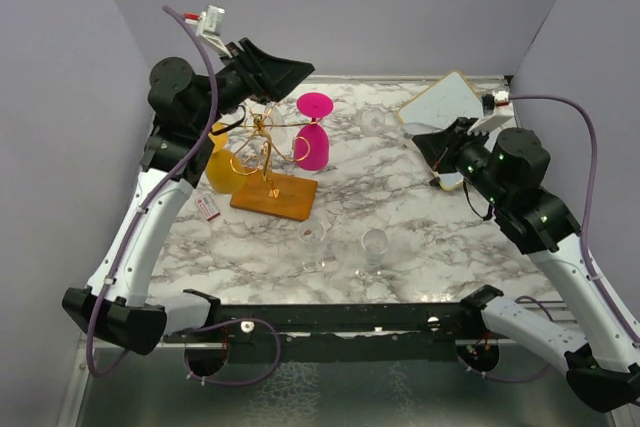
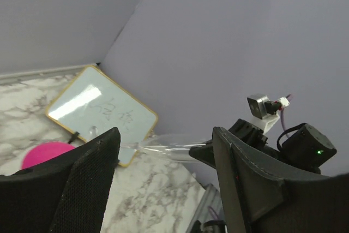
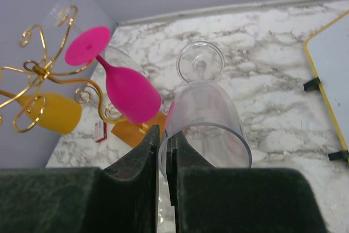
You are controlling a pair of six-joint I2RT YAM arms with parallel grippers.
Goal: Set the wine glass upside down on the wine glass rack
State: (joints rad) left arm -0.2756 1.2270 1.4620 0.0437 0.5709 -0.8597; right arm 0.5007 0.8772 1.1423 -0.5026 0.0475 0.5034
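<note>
**Top view:** The right gripper (image 1: 432, 142) carries a clear stemmed wine glass (image 1: 373, 120) on its side over the grey-veined marble table (image 1: 420, 237). It is well apart from the thin gold wire rack (image 1: 262, 142), with its curled arms and flat orange-brown wooden base (image 1: 273, 197). A glossy pink glass (image 1: 313, 142) hangs inverted there, with a yellow glass (image 1: 222, 169) beside it. Two small clear glasses (image 1: 374, 241) stand on the marble nearer the arms. The left gripper (image 1: 272, 72) hovers above the rack.

**Left wrist:** Its mesh-textured black fingers (image 2: 87, 184) are spread, and a glassy streak spans the gap. They do not hold anything. A yellow-framed whiteboard (image 2: 98, 110) sits beyond.

**Right wrist:** The fingers are pinched on the thin wall at the bowl's rim, and the round foot points away from the camera. The carry looks to be under way. Next, the smooth, slippery wine glass must travel to a free curl, foot uppermost, and its stem must slide into the wire.
</note>
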